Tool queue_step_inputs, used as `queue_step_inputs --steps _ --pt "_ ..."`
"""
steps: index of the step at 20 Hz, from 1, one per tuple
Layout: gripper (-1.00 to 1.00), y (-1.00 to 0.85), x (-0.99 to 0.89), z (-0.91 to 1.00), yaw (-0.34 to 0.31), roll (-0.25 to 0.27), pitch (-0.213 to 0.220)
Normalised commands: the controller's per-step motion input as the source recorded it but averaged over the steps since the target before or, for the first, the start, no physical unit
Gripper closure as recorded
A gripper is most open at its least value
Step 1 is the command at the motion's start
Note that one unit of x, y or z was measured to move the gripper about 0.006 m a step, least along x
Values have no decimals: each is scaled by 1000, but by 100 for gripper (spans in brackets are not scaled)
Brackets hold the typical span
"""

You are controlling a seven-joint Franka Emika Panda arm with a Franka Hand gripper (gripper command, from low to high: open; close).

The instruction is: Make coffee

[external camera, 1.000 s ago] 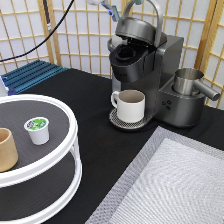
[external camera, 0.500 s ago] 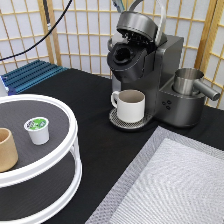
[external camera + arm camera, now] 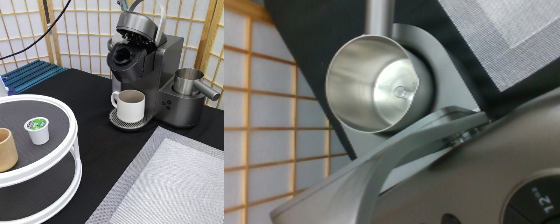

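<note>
Peeking in at the exterior view's top edge, the gripper (image 3: 125, 4) (cut off, grip unreadable) hovers above the coffee maker's (image 3: 150, 75) raised lid; the coffee (image 3: 37, 129) sits untouched on the tray (image 3: 65, 117)

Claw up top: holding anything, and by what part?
Cannot tell: only a sliver of the claw shows at the exterior view's top edge, beside the raised handle of the coffee maker.

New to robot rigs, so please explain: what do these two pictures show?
One camera stands off the arm and looks across a table; the other rides on the robot's hand. A sliver of the gripper shows at the exterior view's top edge, above the coffee machine, whose lid is raised. What it holds, if anything, is hidden. A mug waits under it. The coffee pod sits untouched on the round tray, beside a tan cup. The wrist view looks down on the steel pitcher.
</note>
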Motion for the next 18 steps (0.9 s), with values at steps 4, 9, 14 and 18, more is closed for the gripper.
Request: queue_step_inputs --steps 4,9,14,18 --pt "-100 149 19 541 -126 -102 137" --pt "-100 -441 -279 601 1 -6 43" --pt "-100 -714 -461 454 44 -15 0" --pt "-100 -980 -309 189 -6 18 4"
